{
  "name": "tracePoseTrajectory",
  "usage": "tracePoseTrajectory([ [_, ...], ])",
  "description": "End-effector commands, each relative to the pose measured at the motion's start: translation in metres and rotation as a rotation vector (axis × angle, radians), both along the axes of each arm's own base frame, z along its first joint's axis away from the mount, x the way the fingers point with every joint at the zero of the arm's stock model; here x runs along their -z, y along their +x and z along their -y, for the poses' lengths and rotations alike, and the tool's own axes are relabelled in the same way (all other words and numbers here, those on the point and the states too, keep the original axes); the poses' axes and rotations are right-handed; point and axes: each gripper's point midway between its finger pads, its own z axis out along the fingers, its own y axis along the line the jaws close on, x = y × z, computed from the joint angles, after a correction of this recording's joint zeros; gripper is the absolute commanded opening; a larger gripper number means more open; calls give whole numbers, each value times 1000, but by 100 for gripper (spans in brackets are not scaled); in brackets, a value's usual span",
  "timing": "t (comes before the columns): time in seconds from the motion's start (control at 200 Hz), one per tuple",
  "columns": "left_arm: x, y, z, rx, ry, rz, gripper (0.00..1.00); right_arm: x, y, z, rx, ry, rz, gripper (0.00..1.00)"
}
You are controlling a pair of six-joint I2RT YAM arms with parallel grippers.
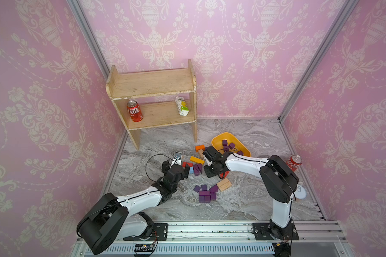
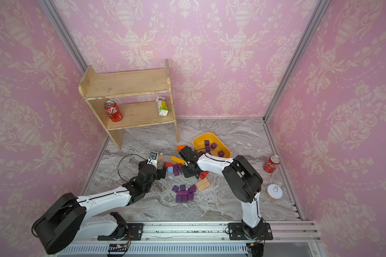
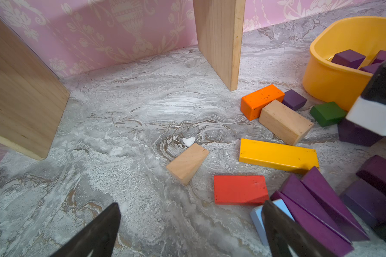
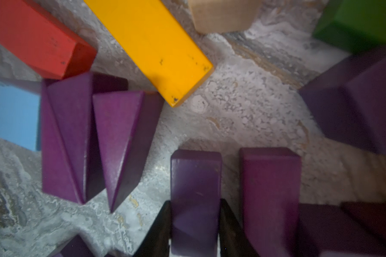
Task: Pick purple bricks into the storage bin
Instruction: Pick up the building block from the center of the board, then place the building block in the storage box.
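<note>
In the right wrist view, my right gripper (image 4: 195, 222) is shut on a purple brick (image 4: 195, 189), an oblong bar clamped between both fingers. A second purple bar (image 4: 270, 189) lies right beside it, and purple wedges (image 4: 76, 138) lie a little way off. The storage bin (image 1: 218, 139) is a yellow tray behind the right wrist, with several purple bricks (image 1: 228, 144) inside. More purple bricks (image 1: 206, 193) are piled at the front centre. My left gripper (image 3: 191, 222) is open over bare floor, with one finger next to a light blue block (image 3: 257, 215).
A wooden shelf (image 1: 154, 89) at the back left holds a cola can (image 1: 134, 110) and a carton (image 1: 182, 106). Orange (image 1: 199, 147), yellow (image 1: 196, 159) and tan (image 1: 224, 184) blocks lie among the purple ones. Another cola can (image 1: 295, 163) and a white-lidded can (image 2: 274, 192) stand at the right.
</note>
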Motion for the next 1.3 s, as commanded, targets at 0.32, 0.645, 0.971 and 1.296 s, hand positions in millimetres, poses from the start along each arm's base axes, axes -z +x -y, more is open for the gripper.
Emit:
tracePoseTrajectory([
  [0.32, -4, 4, -5, -35, 10, 4, 99, -92, 17, -11, -4, 161, 144, 32],
  [0.645, -10, 2, -7, -36, 4, 20, 99, -142, 55, 45, 101, 242, 245, 31],
  [0.971, -12, 2, -6, -34, 3, 20, 99, -129, 97, 113, 248, 180, 250, 30],
  [1.296, -14, 2, -7, -34, -1, 23, 99, -109, 111, 129, 270, 91, 205, 66],
])
